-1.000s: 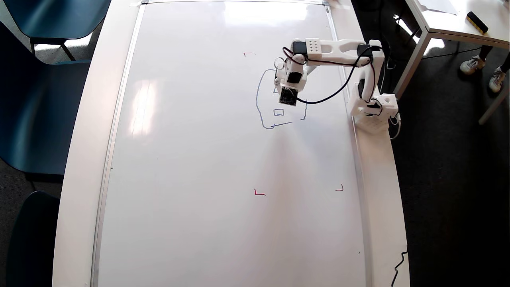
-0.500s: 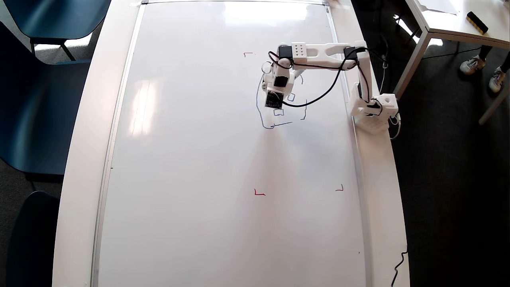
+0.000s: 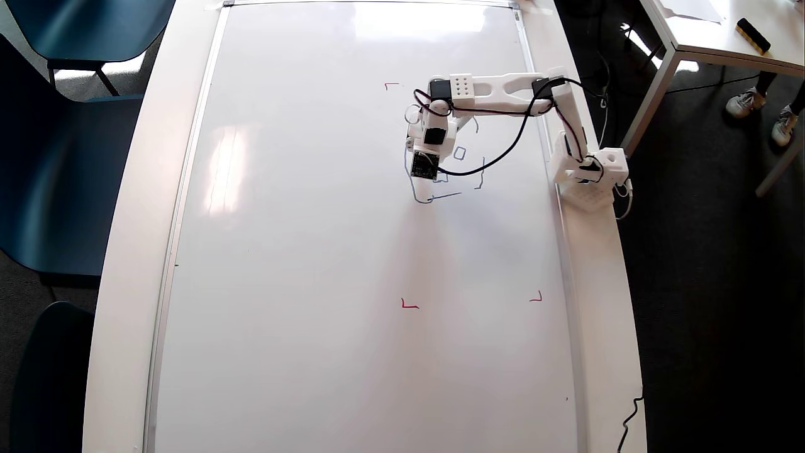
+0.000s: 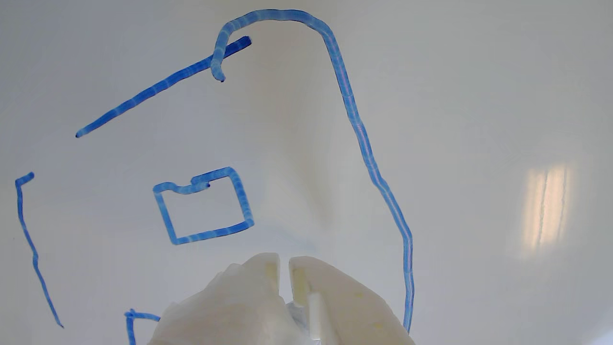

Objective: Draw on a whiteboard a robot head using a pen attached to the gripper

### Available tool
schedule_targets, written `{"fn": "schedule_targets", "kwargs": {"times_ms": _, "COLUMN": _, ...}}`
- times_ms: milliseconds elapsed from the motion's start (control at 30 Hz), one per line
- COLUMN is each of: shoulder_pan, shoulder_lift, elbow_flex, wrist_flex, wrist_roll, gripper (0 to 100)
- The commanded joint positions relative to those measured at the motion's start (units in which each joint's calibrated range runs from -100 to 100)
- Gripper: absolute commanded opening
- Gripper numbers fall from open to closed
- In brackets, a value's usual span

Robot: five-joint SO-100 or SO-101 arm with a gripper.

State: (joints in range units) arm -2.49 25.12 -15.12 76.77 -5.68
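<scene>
**Drawing in progress: arm hangs over a half-finished robot head**

Reaching from its base (image 3: 590,171) at the right edge of the table in the overhead view, the white arm (image 3: 503,88) stretches left across the whiteboard (image 3: 302,251) and bends down, so that the gripper (image 3: 422,168) sits over the left part of the blue sketch. The robot head (image 3: 448,173) lies in the upper right of the board, between red corner marks (image 3: 409,304); its left outline runs just beside and partly under the gripper, while a small square (image 3: 460,153) and the right-hand stroke show clear to the gripper's right.

In the wrist view the two white fingers (image 4: 330,297) rise from the bottom edge, drawn nearly together with only a thin slit between them. Whether the pen sits in that slit cannot be told; no pen body or tip is plainly visible. The sketch (image 4: 364,143) spreads above them: a small box (image 4: 239,196) lies just above and left of the fingertips, and the long curved outline passes close by on their right.

Blue chairs (image 3: 63,157) stand along the table's left side.
</scene>
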Motion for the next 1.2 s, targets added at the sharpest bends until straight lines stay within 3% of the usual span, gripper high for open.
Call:
{"fn": "schedule_targets", "kwargs": {"times_ms": 0, "shoulder_pan": 0.17, "shoulder_lift": 0.25, "elbow_flex": -3.81, "wrist_flex": -0.58, "wrist_roll": -0.16, "gripper": 1}}
{"fn": "schedule_targets", "kwargs": {"times_ms": 1167, "shoulder_pan": -1.38, "shoulder_lift": 9.56, "elbow_flex": -13.43, "wrist_flex": -1.80, "wrist_roll": -0.16, "gripper": 1}}
